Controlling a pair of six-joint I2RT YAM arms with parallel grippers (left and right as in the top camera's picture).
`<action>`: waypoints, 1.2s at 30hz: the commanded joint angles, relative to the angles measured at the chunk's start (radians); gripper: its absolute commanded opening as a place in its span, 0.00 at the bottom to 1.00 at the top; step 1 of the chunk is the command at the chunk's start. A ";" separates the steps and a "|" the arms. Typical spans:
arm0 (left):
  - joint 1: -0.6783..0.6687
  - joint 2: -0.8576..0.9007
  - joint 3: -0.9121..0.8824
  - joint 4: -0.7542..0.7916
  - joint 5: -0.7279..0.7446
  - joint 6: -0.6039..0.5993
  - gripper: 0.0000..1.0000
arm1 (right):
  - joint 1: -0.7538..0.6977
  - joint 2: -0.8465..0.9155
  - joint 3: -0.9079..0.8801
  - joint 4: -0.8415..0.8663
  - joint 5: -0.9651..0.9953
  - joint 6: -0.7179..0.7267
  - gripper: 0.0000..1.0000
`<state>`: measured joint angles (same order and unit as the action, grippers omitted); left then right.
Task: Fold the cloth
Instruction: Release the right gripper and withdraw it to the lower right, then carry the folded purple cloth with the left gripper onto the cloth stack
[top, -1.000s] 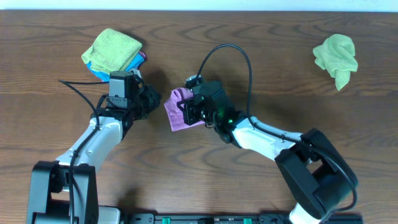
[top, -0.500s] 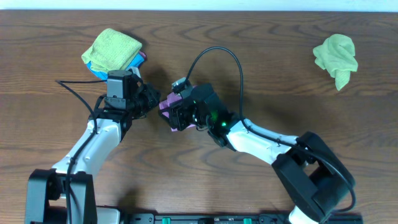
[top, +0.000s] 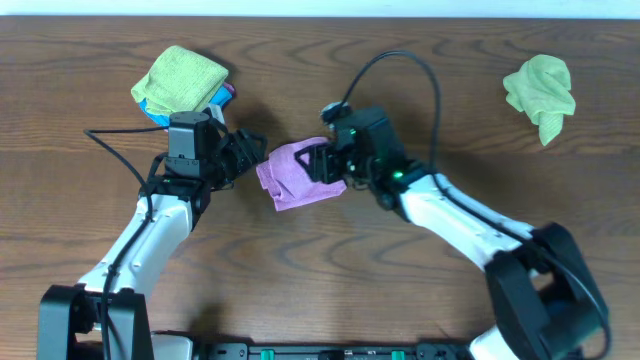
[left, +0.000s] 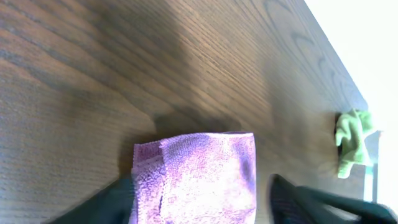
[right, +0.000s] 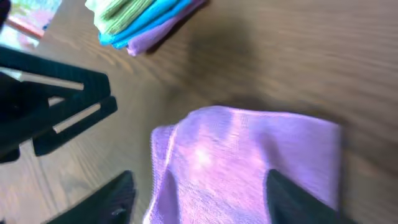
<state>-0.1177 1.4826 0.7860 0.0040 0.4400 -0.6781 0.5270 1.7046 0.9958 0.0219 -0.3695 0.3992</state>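
The purple cloth (top: 298, 173) lies folded in a small rectangle on the wooden table, between my two arms. My left gripper (top: 252, 152) stands open at the cloth's left edge. In the left wrist view the cloth (left: 196, 177) lies between the two spread dark fingers (left: 106, 205), which do not pinch it. My right gripper (top: 323, 166) is open over the cloth's right side. In the right wrist view the cloth (right: 249, 162) spreads between and past its fingers (right: 298, 199), with a raised fold along its left edge.
A stack of folded cloths (top: 182, 85), yellow-green on top with blue and purple beneath, sits at the back left and also shows in the right wrist view (right: 143, 18). A crumpled green cloth (top: 541, 92) lies at the back right.
Both grippers have opened and let go of the purple cloth. My right gripper has drawn back to the right, and the cloth now lies flatter on the table.
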 joint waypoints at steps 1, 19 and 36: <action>0.008 -0.019 0.018 -0.008 0.017 -0.012 0.91 | -0.043 -0.092 0.014 -0.048 0.000 -0.057 0.87; -0.007 0.049 -0.005 -0.211 0.112 -0.161 0.95 | -0.363 -0.639 -0.028 -0.800 0.047 -0.240 0.99; -0.088 0.234 -0.012 -0.106 0.179 -0.237 0.95 | -0.520 -1.131 -0.316 -0.932 -0.069 -0.167 0.99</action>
<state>-0.1909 1.6833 0.7803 -0.1093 0.6071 -0.8917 0.0216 0.6010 0.6884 -0.8993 -0.4187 0.2089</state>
